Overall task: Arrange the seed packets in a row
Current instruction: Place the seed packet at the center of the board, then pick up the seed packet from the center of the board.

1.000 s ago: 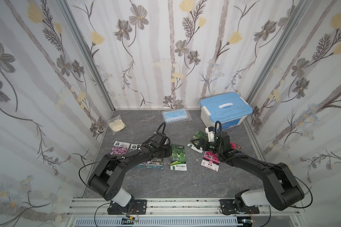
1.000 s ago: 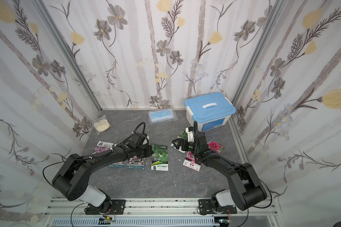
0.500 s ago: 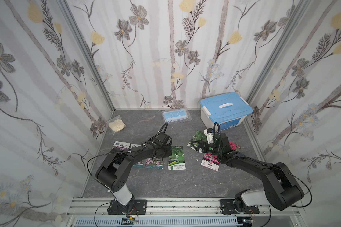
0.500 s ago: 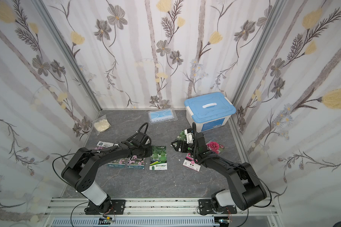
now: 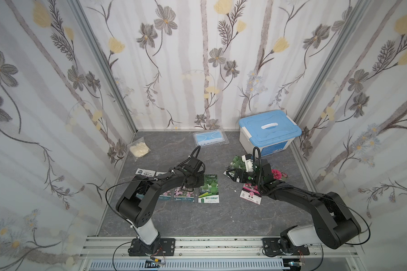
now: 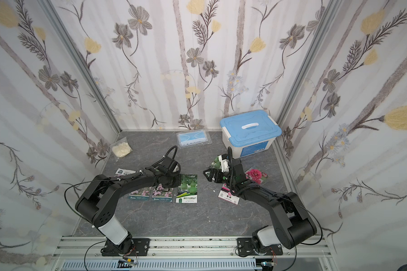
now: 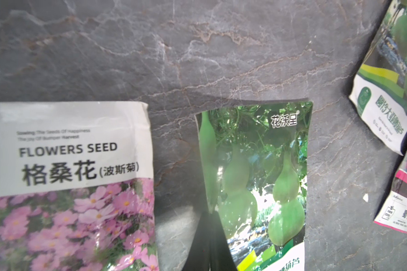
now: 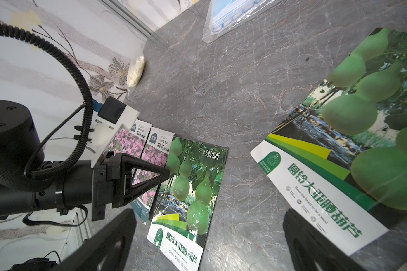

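Two arms reach in low over the grey worktop [image 5: 197,218]. The left arm [image 5: 160,185] folds up from its near base with the elbow raised. Its forearm lies almost level and runs right above the row. The left claw [image 8: 166,173] has its fingers pressed together, tip on the left edge of the green gourd packet [image 5: 209,189]; whether it nips that edge cannot be told. That packet lies fourth in a row, right of three purple-flower packets [image 6: 162,193], the leftmost largely hidden under the forearm. The right arm [image 5: 298,196] stretches far and left from its base. The right claw [image 5: 232,179] hangs with fingers wide apart and nothing between them, at the near-left end of the second gourd packet [image 5: 237,163]. This packet lies askew near the blue-lidded box [image 5: 269,126]. Two red-pink bloom packets [image 5: 250,194] lie close by to the right, outside the row.

Since a second ago the left elbow has lifted and swung in toward the right. The gourd packet in the row has slid slightly left, closer to the purple ones. The right arm has barely moved.
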`<state>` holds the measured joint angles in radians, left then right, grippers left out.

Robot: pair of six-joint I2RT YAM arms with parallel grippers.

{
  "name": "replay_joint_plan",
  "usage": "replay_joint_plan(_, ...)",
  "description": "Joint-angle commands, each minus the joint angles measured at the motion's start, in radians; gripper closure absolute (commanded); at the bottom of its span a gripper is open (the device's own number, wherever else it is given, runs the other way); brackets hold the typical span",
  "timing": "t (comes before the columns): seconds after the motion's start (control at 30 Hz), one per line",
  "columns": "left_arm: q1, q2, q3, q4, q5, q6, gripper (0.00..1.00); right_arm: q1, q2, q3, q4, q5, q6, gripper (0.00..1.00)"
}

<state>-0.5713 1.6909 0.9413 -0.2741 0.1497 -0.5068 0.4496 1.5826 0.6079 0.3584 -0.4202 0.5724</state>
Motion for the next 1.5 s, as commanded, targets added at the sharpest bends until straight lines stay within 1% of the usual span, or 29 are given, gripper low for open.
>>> replay_joint_plan(0.0,0.004,-0.003,0.013,-0.023,-0.015,0.022,0.93,0.000,0.003,0.004,0.040,0.005,0.007,0.01)
replay_joint_plan(0.17,0.007,-0.010,0.024,-0.046,-0.031,0.026,0.79,0.001,-0.002,0.006,0.036,0.007,0.006,0.01)
replay_joint_plan(0.23,0.010,-0.016,0.028,-0.054,-0.037,0.025,0.72,0.000,-0.002,0.007,0.033,0.008,0.004,0.01)
replay_joint_plan(0.33,0.013,-0.027,0.040,-0.084,-0.061,0.026,0.66,0.001,-0.005,0.010,0.027,0.011,0.001,0.01)
replay_joint_plan(0.47,0.013,-0.074,0.070,-0.126,-0.088,0.043,0.52,-0.004,-0.017,0.015,0.005,0.040,-0.007,0.01)
replay_joint_plan(0.6,0.010,-0.087,0.139,-0.112,-0.043,0.058,0.40,-0.031,-0.001,0.061,-0.052,0.056,-0.019,0.01)
replay_joint_plan(0.67,0.010,-0.050,0.193,-0.085,0.001,0.057,0.35,-0.048,0.032,0.093,-0.082,0.062,-0.019,0.01)
replay_joint_plan(0.73,0.005,0.010,0.250,-0.058,0.053,0.060,0.32,-0.064,0.083,0.123,-0.101,0.063,-0.016,0.00)
replay_joint_plan(0.8,-0.003,0.075,0.305,-0.032,0.088,0.064,0.31,-0.080,0.129,0.130,-0.101,0.041,-0.001,0.01)
replay_joint_plan(0.87,-0.010,0.140,0.357,0.003,0.131,0.062,0.31,-0.091,0.173,0.174,-0.092,0.023,0.016,0.01)
replay_joint_plan(1.03,-0.020,0.256,0.451,0.078,0.203,0.059,0.31,-0.100,0.244,0.216,-0.114,0.024,0.022,0.01)
replay_joint_plan(1.2,-0.021,0.341,0.505,0.097,0.236,0.066,0.31,-0.122,0.306,0.224,-0.101,0.000,0.049,0.01)
replay_joint_plan(1.23,-0.021,0.355,0.537,0.098,0.239,0.067,0.31,-0.125,0.313,0.221,-0.099,0.002,0.051,0.01)
replay_joint_plan(1.47,-0.026,0.437,0.598,0.104,0.268,0.078,0.31,-0.141,0.332,0.183,-0.091,0.015,0.066,0.01)
